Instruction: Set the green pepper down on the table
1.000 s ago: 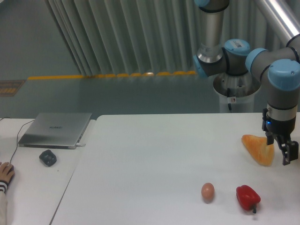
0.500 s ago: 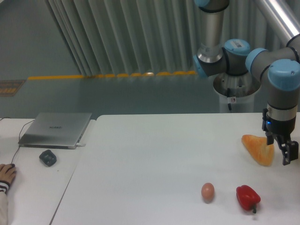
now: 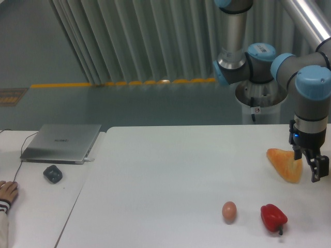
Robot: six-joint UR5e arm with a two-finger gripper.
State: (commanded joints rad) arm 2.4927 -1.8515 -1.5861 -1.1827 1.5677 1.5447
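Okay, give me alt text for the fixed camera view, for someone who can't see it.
A robot arm's gripper hangs at the right edge of a white table, beside an orange pastry-like item. A red pepper and an egg sit near the front; no green pepper is visible. A laptop and mouse rest on a side desk at left.

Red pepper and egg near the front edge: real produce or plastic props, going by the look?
The red pepper looks like glossy plastic: uniform red with bright highlights, though a waxy real skin could look alike. The egg is matte brown and smooth; real shell or a prop, the picture cannot settle it.
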